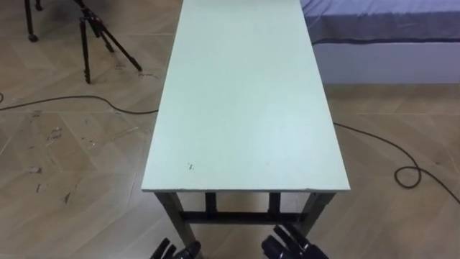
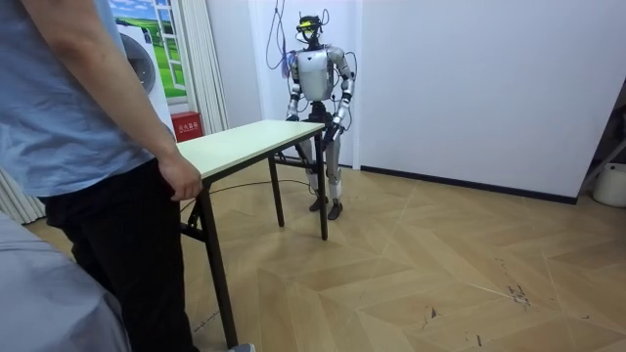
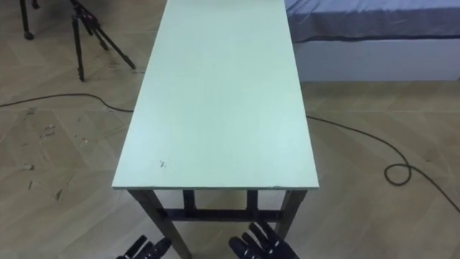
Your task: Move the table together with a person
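A wooden herringbone floor (image 1: pixel 65 165) spreads across the room, and on it stands the bench (image 1: pixel 244 108), a long narrow piece with a pale green top and dark legs joined by a crossbar. Its top is bare apart from a tiny dark mark near the robot's end. In the room view the bench runs from the person in the foreground back to the robot, which stands upright at the far end, close to the white wall and facing down the length of the top. A bed (image 1: pixel 388 29) with a bluish cover lies beyond the bench's far right corner as the robot sees it.

The person (image 2: pixel 78 108), in a blue shirt and black trousers, stands at the near end in the room view. The person's hand (image 2: pixel 182 180) is at the edge of that end; whether it grips the edge cannot be told.

A black tripod (image 1: pixel 97 36) stands on the floor to the left of the bench, and a dark cable (image 1: pixel 402 169) loops over the boards on the right.

The left robot hand (image 1: pixel 178 252) and the right robot hand (image 1: pixel 291 246) sit low before the bench's near legs, apart from the top, fingers loosely spread and holding nothing.
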{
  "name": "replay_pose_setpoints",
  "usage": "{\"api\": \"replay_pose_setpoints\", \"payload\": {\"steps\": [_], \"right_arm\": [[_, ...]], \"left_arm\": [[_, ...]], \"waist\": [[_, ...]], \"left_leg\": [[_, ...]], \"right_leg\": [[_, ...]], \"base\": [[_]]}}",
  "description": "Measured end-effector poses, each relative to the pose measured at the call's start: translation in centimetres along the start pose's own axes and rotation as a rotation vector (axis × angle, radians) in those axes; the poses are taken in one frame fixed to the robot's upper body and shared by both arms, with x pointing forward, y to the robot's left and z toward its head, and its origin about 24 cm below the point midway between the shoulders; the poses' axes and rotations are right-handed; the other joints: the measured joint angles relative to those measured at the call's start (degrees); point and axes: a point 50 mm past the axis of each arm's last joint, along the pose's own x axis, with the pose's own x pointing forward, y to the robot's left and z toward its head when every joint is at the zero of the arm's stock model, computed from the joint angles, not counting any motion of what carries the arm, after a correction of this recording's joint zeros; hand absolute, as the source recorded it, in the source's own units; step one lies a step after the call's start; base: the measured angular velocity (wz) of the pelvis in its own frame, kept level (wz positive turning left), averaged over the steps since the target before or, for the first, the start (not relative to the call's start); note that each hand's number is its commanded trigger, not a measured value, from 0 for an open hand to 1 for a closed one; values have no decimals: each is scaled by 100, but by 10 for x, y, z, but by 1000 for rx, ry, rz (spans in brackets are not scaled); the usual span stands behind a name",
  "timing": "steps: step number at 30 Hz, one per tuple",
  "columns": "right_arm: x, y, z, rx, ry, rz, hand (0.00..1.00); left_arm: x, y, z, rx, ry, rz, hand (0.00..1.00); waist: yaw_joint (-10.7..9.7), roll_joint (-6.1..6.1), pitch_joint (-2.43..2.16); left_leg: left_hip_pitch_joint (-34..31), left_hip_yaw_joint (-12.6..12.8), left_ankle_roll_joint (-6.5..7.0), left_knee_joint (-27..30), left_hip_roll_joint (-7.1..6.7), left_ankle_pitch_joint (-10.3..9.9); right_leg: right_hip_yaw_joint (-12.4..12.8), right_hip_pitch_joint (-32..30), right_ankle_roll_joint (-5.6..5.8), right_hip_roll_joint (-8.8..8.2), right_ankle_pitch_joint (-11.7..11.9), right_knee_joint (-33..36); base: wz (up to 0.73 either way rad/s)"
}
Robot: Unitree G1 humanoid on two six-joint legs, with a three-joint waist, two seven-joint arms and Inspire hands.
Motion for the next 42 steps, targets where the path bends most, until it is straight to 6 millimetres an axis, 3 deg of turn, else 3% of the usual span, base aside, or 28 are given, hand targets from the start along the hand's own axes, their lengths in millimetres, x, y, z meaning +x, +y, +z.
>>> {"api": "replay_pose_setpoints", "payload": {"steps": [4, 10, 13, 20, 21, 25, 30, 34, 37, 42], "right_arm": [[6, 18, -3, 53, -4, 91, 0], [18, 41, 3, 29, -9, 202, 0], [23, 46, 6, 5, -7, 230, 0], [23, 47, 17, -22, -9, 254, 0], [22, 46, 18, -28, -7, 251, 0], [25, 47, 20, -35, -3, 246, 0], [29, 49, 24, -21, 4, 237, 0], [36, 52, 32, -26, 1, 226, 0], [35, 51, 34, -18, 0, 222, 0], [38, 50, 38, -32, 7, 188, 0]], "left_arm": [[2, -17, -7, -57, 20, -102, 0], [7, -32, -3, 4, 46, -184, 0], [11, -38, 1, 32, 50, -212, 0], [18, -67, 11, 61, 17, -332, 0], [19, -69, 13, 63, 9, -343, 0], [22, -72, 19, 53, -6, -350, 0], [25, -73, 25, 57, 8, -341, 0], [31, -77, 29, 69, 22, -341, 0], [34, -79, 30, 45, 34, -334, 0], [34, -78, 34, -56, 21, -309, 0]], "waist": [[3, -4, -6], [-83, 2, -23], [-129, 11, -9], [-128, 3, 11], [-125, -1, 40], [-98, 20, 94], [-103, 33, 104], [-90, 128, 158], [-85, 187, 156], [-85, 164, 140]], "left_leg": [[-29, -9, 24, 31, -11, -14], [-121, -7, 65, 135, -31, -19], [-127, -4, 71, 173, -29, -16], [-49, 7, 70, 121, -23, -15], [13, 16, 69, 91, -23, -14], [125, 91, 70, 8, -16, -15], [116, 90, 73, 14, -18, -17], [102, 91, 75, 63, -13, -16], [95, 93, 84, 62, -8, -9], [114, 94, 87, 35, -14, 15]], "right_leg": [[49, -3, 36, -1, -23, 66], [70, -97, 43, -5, -28, 65], [68, -114, 46, -18, -25, 159], [88, -73, 47, -23, -25, 157], [102, -28, 47, -23, -25, 152], [219, 45, 48, -18, -26, 151], [214, 54, 50, -21, -24, 157], [221, 30, 50, -17, -15, 176], [231, -18, 51, -19, -15, 246], [231, -15, 51, -25, -15, 244]], "base": [[0], [2], [0], [0], [-6], [-13], [0], [0], [0], [0]]}}
